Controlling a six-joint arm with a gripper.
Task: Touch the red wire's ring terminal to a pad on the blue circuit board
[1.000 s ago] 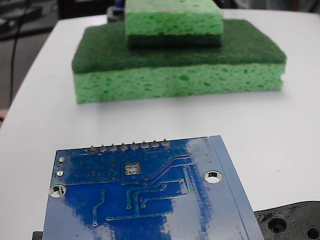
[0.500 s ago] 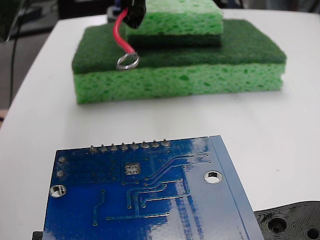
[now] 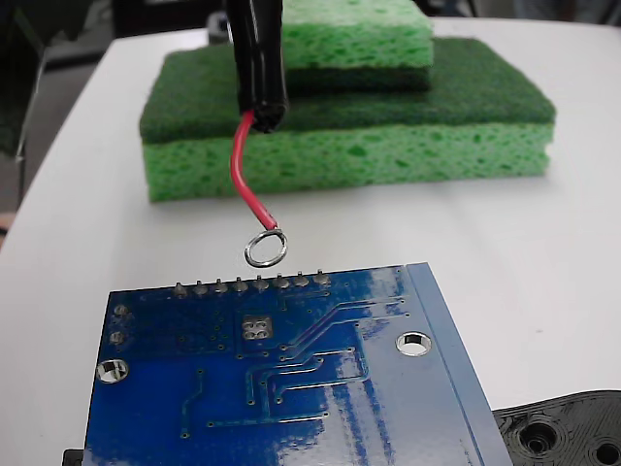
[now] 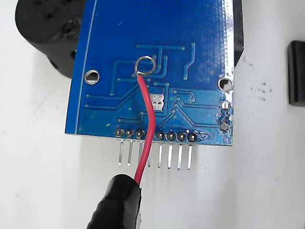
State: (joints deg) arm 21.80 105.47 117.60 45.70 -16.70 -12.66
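Note:
The blue circuit board (image 3: 310, 417) lies on the white table at the front of the fixed view, its row of grey solder pins (image 3: 250, 284) along the far edge. Its small silvery pad (image 3: 256, 328) sits just in front of the pins, bare. The red wire (image 3: 238, 170) hangs from a black sleeve (image 3: 257, 58), and its ring terminal (image 3: 265, 249) hovers just above the pin row, off the board. In the wrist view the ring terminal (image 4: 145, 65) lies up and left of the pad (image 4: 157, 101) over the circuit board (image 4: 190, 28). No gripper fingers show.
Two stacked green sponges (image 3: 388, 146) stand behind the board in the fixed view. A black plastic piece with holes (image 3: 563, 432) lies at the board's front right corner. In the wrist view a small black block (image 4: 296, 71) lies on the table to the right.
The wire entered from the top and has come down toward the board. The ring moved from in front of the sponge to just above the pin row.

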